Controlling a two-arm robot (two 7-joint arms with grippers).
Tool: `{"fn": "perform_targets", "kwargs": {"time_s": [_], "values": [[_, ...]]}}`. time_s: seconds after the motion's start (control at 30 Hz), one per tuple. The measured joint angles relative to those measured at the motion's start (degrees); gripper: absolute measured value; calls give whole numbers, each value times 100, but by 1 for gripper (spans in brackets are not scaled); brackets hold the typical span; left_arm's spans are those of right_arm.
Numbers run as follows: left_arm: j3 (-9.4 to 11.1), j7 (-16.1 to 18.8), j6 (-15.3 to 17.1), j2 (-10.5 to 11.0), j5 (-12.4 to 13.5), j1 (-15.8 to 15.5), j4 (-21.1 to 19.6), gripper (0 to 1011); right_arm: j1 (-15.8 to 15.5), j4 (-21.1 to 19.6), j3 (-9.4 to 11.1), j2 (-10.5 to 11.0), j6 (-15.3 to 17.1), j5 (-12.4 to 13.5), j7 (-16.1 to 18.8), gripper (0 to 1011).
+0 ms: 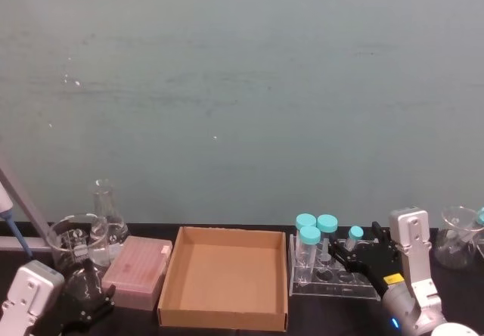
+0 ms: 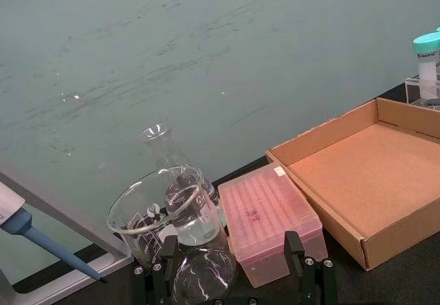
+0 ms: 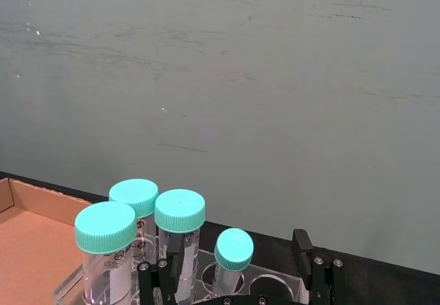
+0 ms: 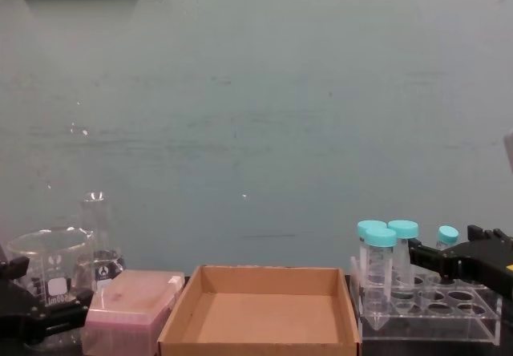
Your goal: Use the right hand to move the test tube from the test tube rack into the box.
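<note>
Dark bench (image 1: pixel 333 317) bearing, along its front edge, the cardboard box (image 1: pixel 227 275) at the middle, with a pink lidded box (image 1: pixel 136 272) just beside its left wall and the clear test tube rack (image 1: pixel 336 281) just beside its right wall. Right gripper (image 3: pixel 237 267) at the rack, near the bench's front right corner, fingers spread wide on either side of the slim tube and apart from it. Left gripper (image 2: pixel 230 267) parked at the front left corner, fingers likewise spread. Three wide teal-capped tubes (image 1: pixel 310 238) stand upright in the rack's left part. The test tube (image 1: pixel 354 238), small teal cap uppermost, stands upright in the rack to their right.
</note>
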Motion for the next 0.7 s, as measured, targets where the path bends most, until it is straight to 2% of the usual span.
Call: {"fn": "perform_targets", "kwargs": {"time_s": [0.4,0.7], "values": [[0,0,0,0,0,0,0,1000,-46,5,134,-46,0,-92,168,1003],[0,0,0,0,0,0,0,1000,-50,0,134,-44,18,-96,190,1003]]}}
